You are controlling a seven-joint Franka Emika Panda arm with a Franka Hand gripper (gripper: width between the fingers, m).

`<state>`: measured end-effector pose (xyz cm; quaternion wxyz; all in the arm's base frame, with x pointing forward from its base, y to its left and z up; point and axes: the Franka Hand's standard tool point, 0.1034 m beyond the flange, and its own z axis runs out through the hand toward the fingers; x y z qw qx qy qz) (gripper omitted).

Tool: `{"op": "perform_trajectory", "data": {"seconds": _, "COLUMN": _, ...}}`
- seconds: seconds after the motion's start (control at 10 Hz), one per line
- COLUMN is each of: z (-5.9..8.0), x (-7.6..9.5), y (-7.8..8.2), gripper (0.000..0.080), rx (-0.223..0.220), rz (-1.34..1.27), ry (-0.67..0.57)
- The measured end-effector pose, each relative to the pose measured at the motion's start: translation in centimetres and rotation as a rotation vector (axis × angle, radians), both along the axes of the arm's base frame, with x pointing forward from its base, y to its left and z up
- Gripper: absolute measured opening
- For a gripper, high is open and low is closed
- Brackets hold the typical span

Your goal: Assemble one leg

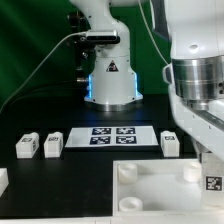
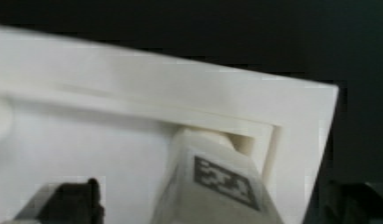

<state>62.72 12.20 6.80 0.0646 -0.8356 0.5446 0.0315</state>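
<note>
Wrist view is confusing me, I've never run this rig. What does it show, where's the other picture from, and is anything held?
The machine is one robot arm ending in a two-finger gripper. The exterior view looks across the black table from off the arm: three small white legs stand loose, the flat marker board lies between them, and a large white tray-like piece sits in front. The wrist view rides on the arm and looks past its two dark fingers at a corner of that piece, where a fourth leg sits. The fingers stand well apart from it, so nothing looks held.
</note>
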Motion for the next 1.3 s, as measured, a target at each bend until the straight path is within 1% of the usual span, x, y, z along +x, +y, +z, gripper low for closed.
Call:
{"op": "perform_trajectory", "data": {"seconds": 0.3, "z": 0.0, "x": 0.0, "y": -0.1, "gripper": 0.0648, "rx": -0.007, "rz": 0.267, "ry": -0.038}}
{"op": "perform_trajectory", "data": {"seconds": 0.4, "z": 0.0, "x": 0.0, "y": -0.2, "gripper": 0.0649, "rx": -0.028, "rz": 0.443, "ry": -0.056}}
{"op": "perform_trajectory", "data": {"seconds": 0.5, "z": 0.1, "x": 0.1, "y": -0.5, "gripper": 0.0649, "rx": -0.066, "rz": 0.646, "ry": -0.072}}
{"op": "perform_trajectory", "data": {"seconds": 0.7, "z": 0.3, "x": 0.5, "y": -0.9, "gripper": 0.0649, "rx": -0.086, "rz": 0.948, "ry": -0.111}}
{"op": "perform_trajectory", "data": {"seconds": 0.8, "z": 0.3, "x": 0.9, "y": -1.2, "gripper": 0.0649, "rx": -0.106, "rz": 1.053, "ry": -0.153}}
{"op": "perform_trajectory", "data": {"seconds": 0.9, "z": 0.2, "x": 0.9, "y": -1.2, "gripper": 0.0649, "rx": -0.106, "rz": 1.028, "ry": -0.153}}
{"op": "perform_trajectory", "data": {"seconds": 1.0, "z": 0.2, "x": 0.9, "y": -1.2, "gripper": 0.0524, "rx": -0.106, "rz": 1.027, "ry": -0.153}}
{"op": "perform_trajectory", "data": {"seconds": 1.1, "z": 0.2, "x": 0.8, "y": -1.1, "gripper": 0.0524, "rx": -0.100, "rz": 0.943, "ry": -0.146}}
{"op": "perform_trajectory", "data": {"seconds": 1.2, "z": 0.2, "x": 0.8, "y": -1.1, "gripper": 0.0384, "rx": -0.094, "rz": 0.841, "ry": -0.137}}
{"op": "perform_trajectory", "data": {"seconds": 1.3, "z": 0.2, "x": 0.8, "y": -1.1, "gripper": 0.0289, "rx": -0.090, "rz": 0.755, "ry": -0.128}}
